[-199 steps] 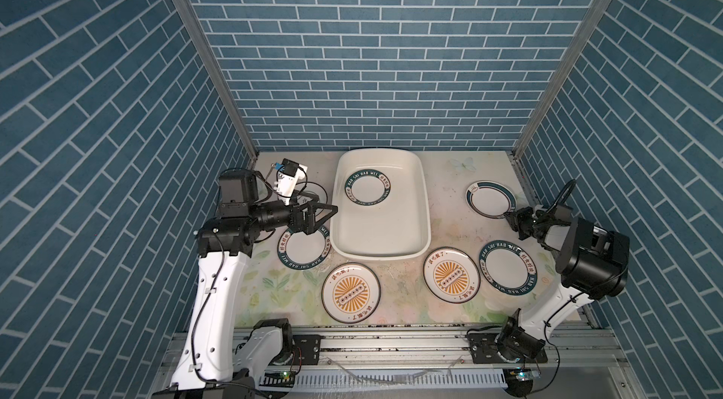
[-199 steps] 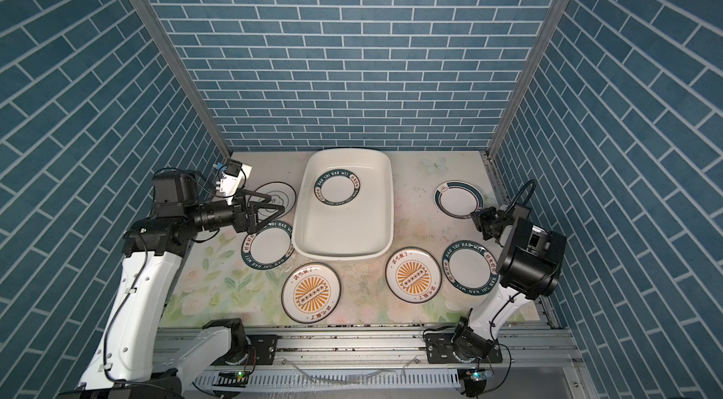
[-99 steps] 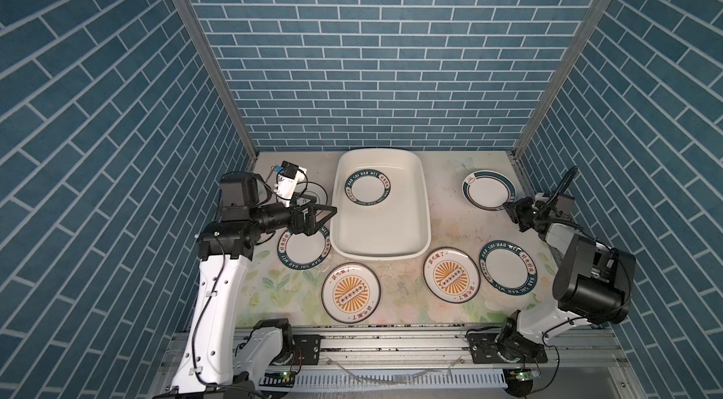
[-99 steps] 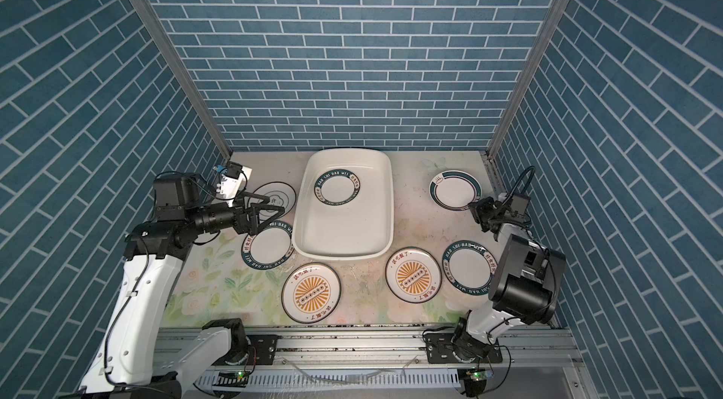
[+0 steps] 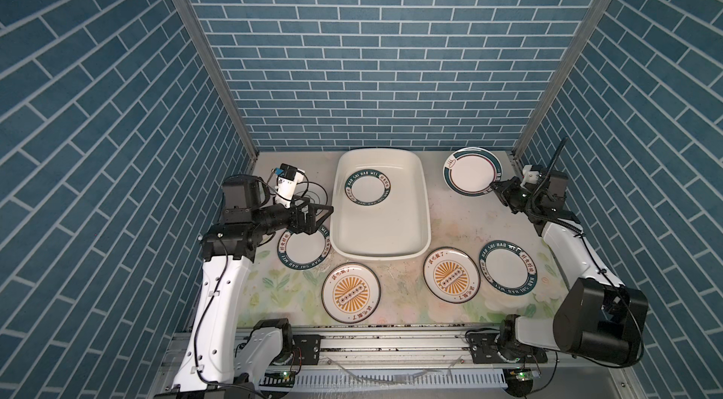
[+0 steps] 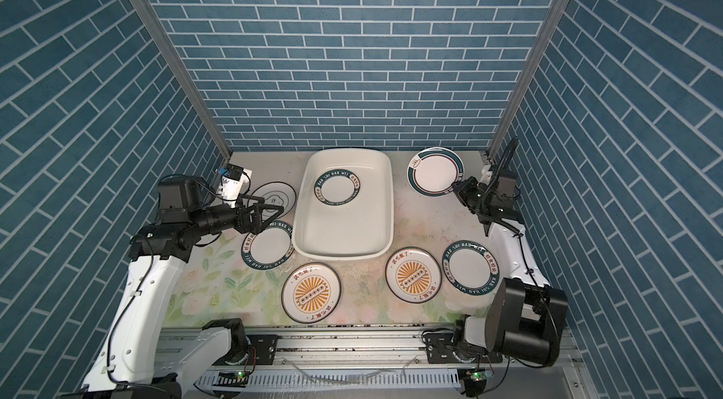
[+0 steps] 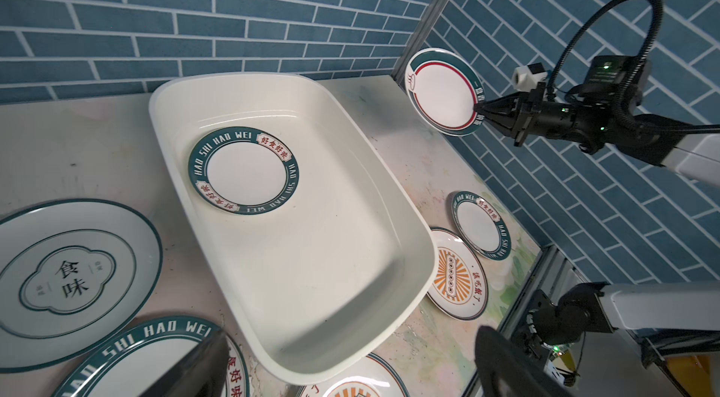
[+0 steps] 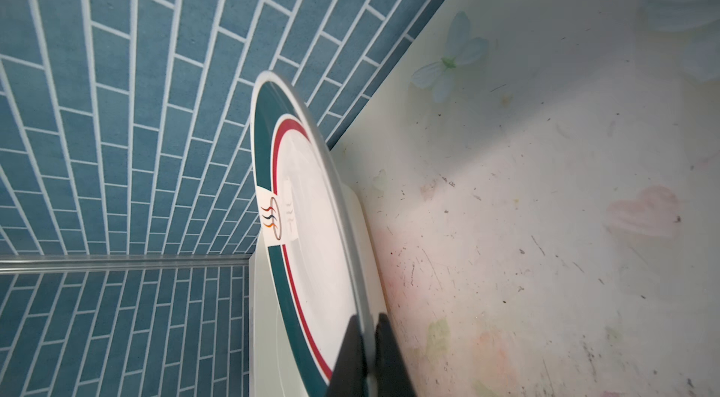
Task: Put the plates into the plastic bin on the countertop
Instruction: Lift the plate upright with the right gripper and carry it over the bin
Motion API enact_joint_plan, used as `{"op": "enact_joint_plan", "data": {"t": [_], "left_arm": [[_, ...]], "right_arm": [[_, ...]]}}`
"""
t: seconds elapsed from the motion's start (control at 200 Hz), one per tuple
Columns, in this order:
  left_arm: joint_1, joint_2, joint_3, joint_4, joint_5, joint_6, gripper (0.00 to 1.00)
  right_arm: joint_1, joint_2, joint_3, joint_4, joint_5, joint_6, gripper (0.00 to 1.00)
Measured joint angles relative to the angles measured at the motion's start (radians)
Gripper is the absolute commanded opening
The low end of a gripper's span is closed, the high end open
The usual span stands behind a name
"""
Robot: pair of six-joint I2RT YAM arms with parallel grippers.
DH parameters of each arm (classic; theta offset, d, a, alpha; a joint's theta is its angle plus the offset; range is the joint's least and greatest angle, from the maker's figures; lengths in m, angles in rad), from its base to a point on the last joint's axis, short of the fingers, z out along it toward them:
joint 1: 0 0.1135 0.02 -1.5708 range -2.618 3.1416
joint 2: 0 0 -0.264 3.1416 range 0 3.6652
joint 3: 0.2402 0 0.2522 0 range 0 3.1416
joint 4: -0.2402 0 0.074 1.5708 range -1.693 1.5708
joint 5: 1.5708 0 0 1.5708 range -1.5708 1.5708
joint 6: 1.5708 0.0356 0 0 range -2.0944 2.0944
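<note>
My right gripper (image 5: 495, 185) (image 8: 366, 321) is shut on the rim of a green-and-red banded plate (image 5: 471, 170) (image 8: 307, 219), held tilted in the air over the countertop (image 5: 454, 221) at the back right. The white plastic bin (image 5: 383, 232) stands at the middle back, with one green lettered plate (image 5: 367, 189) lying flat in its far half. My left gripper (image 5: 324, 217) (image 7: 350, 332) hovers open and empty at the bin's left rim, above another lettered plate (image 5: 304, 248). A black-ringed plate (image 6: 274, 195) lies behind it, partly hidden.
Two orange sunburst plates (image 5: 351, 293) (image 5: 451, 280) lie in front of the bin, and a further lettered plate (image 5: 508, 267) lies at the front right. Blue tiled walls close in three sides. A metal rail (image 5: 391, 342) runs along the front edge.
My right gripper has lifted its plate off the countertop and carried it up and toward the back. The left arm has stayed where it was.
</note>
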Motion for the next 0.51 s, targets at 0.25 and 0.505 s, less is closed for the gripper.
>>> {"op": "enact_joint_plan", "data": {"t": [0.25,0.505], "left_arm": [[0.005,-0.003,0.000,0.027,-0.072,-0.021,1.00],[0.010,-0.003,0.000,0.026,-0.059,-0.019,1.00]], "right_arm": [[0.128,-0.021,0.053,-0.069,0.059,-0.006,0.00],[0.274,-0.014,0.126,-0.094,0.127,-0.008,0.00]]}}
